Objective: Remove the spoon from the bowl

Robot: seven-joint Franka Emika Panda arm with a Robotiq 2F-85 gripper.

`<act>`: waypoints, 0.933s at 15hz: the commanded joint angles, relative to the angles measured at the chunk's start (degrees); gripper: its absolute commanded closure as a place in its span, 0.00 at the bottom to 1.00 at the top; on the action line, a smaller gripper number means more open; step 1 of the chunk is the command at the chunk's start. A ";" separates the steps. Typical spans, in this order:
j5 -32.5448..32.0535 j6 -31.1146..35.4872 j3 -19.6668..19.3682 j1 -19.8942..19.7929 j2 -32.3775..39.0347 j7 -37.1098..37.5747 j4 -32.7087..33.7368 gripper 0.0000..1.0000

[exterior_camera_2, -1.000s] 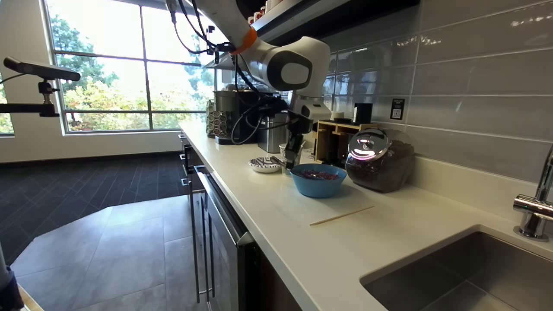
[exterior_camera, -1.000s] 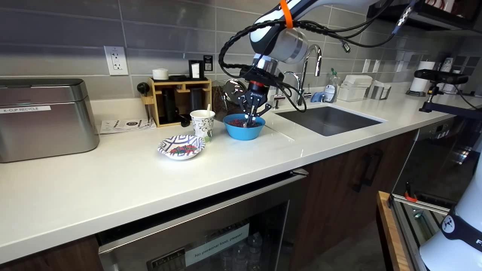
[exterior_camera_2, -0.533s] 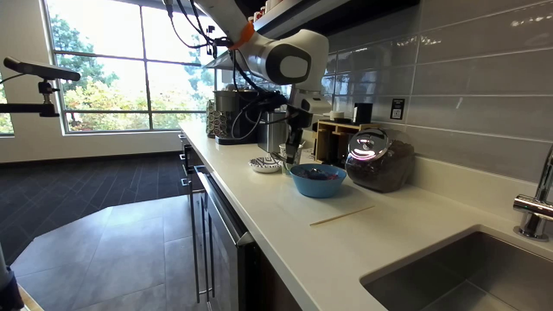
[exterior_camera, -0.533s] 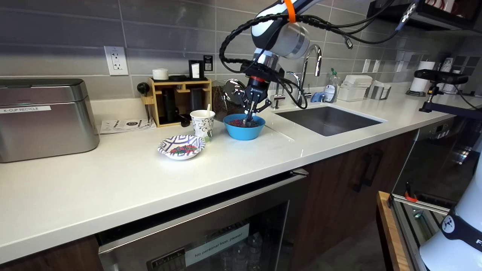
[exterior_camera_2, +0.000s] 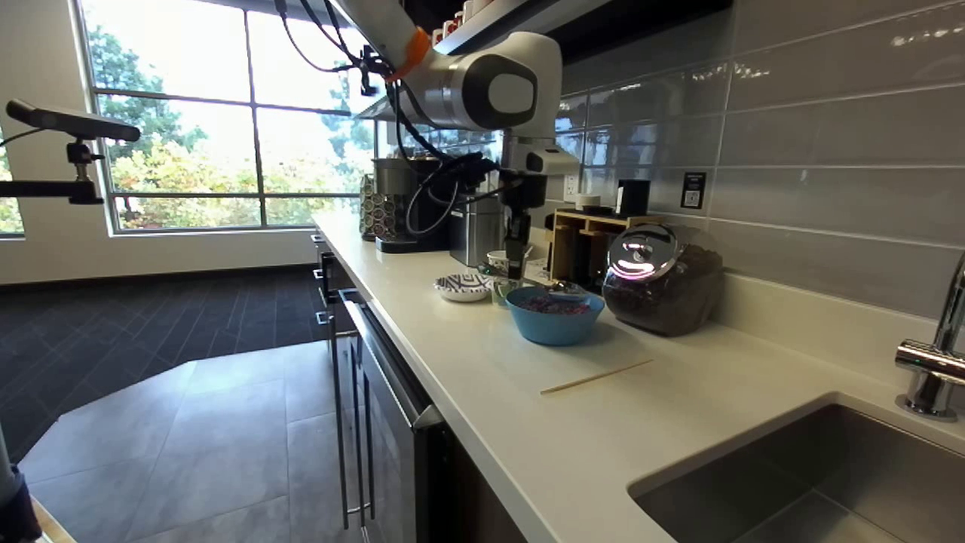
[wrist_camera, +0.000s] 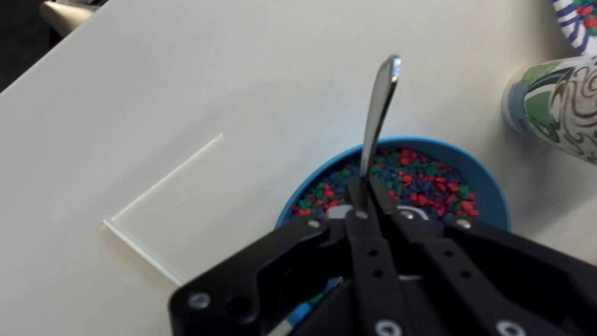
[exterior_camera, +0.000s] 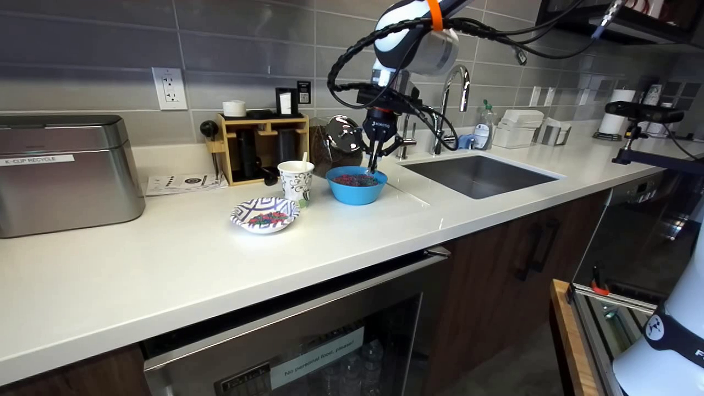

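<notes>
The light-blue bowl (exterior_camera: 357, 194) stands on the counter, filled with small red, green and blue bits; it also shows in an exterior view (exterior_camera_2: 554, 326) and the wrist view (wrist_camera: 495, 205). My gripper (wrist_camera: 367, 189) is shut on the spoon (wrist_camera: 377, 112), a thin shiny metal one whose handle sticks out past the fingertips in the wrist view. The gripper is just above the bowl in both exterior views (exterior_camera: 372, 165) (exterior_camera_2: 515, 273). The spoon's head shows near the bowl's far rim in an exterior view (exterior_camera_2: 567, 287); in the wrist view the fingers mostly hide it.
A patterned paper cup (exterior_camera: 297, 184) and a white patterned dish (exterior_camera: 240, 219) with coloured bits stand beside the bowl. A round jar (exterior_camera_2: 663, 290) is behind it. A thin pale strip (exterior_camera_2: 597, 376) lies on the counter before the sink (exterior_camera_2: 791, 452). A faucet (exterior_camera: 445, 107) rises behind.
My gripper has risen and turned more upright, from inside the bowl to just above it, and the spoon has come up with it. The bowl, cup and dish have not moved.
</notes>
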 commanded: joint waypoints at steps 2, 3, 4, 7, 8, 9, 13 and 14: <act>-12.51 2.34 -0.37 3.08 -4.36 5.35 -5.24 0.99; -13.69 2.70 -0.13 3.22 -4.99 5.24 -5.86 0.99; -14.64 2.99 0.04 3.33 -5.72 4.85 -6.58 0.99; -15.24 5.07 0.62 3.27 -8.51 2.99 -9.15 0.99; -12.76 6.17 0.95 2.83 -9.66 0.16 -10.18 0.99; -10.18 8.62 1.15 2.41 -10.71 -3.37 -11.64 0.99; 7.86 10.91 0.68 1.39 -15.06 -20.54 -16.00 0.99; 12.22 10.47 0.34 1.23 -16.28 -24.87 -17.02 0.99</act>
